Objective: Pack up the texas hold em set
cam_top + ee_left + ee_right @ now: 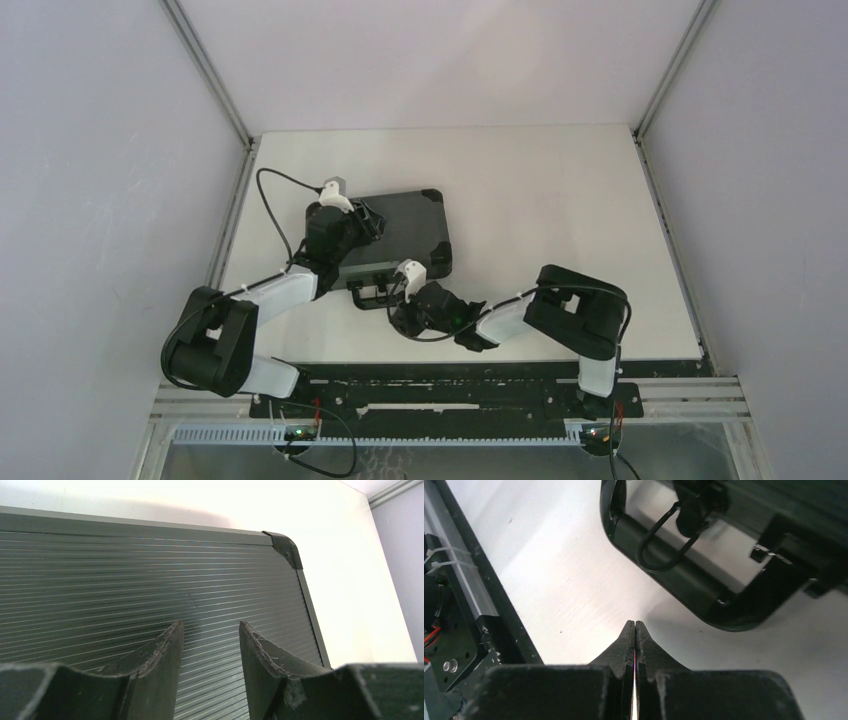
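Judging by the black briefcase (410, 228), lying flat and shut on the tabletop (570, 200), left of the middle and just ahead of both arms: seems close to the end of the task. Showing none of the set's loose pieces outside the case, so probably packed already and covered by the ribbed lid (125, 580). Cannot confirm the contents through a closed lid. Left to do, as a guess: fastening the latches on the near side, then letting go of the case. Cannot tell the state of those latches from any view.

Hanging over the left part of the lid with the left end effector (210, 630), fingers (167, 647) spread partly apart and pinching nothing. Looks like pressing or steadying, but cannot tell about real contact. Hovering low above bare tabletop with the right end effector (635, 626), pressed together and empty, near the handle (684, 587) but apart from it.

Running with the long axis across the tabletop, from left to right, only a little turned, the right end slightly farther from the arms. Pointing with the handle side toward the near edge and the arm bases, with the opposite long side toward the far wall. Facing up with the broad lid, black corner caps (285, 547) in sight at its edge.
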Tool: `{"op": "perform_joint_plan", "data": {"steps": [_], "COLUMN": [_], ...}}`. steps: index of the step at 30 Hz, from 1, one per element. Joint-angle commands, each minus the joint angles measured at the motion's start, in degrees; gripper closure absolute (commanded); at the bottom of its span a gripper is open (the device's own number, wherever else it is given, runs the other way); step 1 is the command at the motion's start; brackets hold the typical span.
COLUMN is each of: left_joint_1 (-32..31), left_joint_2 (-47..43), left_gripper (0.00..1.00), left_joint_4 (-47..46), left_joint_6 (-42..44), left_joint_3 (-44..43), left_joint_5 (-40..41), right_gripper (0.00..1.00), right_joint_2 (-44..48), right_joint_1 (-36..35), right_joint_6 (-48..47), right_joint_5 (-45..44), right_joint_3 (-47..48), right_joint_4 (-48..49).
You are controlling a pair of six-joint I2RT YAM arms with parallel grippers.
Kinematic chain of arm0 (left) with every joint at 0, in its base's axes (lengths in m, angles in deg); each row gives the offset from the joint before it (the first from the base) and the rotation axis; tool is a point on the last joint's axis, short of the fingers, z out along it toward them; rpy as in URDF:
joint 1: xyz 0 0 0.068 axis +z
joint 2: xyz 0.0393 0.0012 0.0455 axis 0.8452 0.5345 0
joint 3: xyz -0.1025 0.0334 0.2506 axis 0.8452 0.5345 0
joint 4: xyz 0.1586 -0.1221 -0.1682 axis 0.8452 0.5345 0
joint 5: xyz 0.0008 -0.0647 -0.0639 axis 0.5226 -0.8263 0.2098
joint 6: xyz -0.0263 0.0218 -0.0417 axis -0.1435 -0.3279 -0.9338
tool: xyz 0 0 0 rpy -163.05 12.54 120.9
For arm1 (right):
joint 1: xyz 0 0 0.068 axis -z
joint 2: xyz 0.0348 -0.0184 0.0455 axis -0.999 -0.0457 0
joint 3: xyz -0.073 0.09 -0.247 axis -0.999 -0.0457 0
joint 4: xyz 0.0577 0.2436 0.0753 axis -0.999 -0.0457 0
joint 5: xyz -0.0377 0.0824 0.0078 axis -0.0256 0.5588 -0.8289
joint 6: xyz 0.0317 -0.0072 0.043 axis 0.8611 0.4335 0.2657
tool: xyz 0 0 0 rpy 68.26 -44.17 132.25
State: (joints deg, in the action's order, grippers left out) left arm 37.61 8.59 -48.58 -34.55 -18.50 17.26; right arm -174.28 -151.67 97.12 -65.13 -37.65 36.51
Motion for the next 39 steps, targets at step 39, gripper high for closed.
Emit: {"op": "perform_joint_plan", "data": {"steps": [39], "left_joint_1": [0.1], "left_joint_2": [1.2], "left_gripper": [0.50], "left_joint_4": [5.0], "left_joint_6": [0.1], "left_joint_3": [1.5], "left_joint_5": [0.5], "right_gripper": [1.00], "right_joint_2": [-11.6], "right_joint_1": [11.1], "right_joint_6": [5.5], "right_joint_5": [9.7], "right_joint_3": [9.9], "right_joint_4": [19.2]}}
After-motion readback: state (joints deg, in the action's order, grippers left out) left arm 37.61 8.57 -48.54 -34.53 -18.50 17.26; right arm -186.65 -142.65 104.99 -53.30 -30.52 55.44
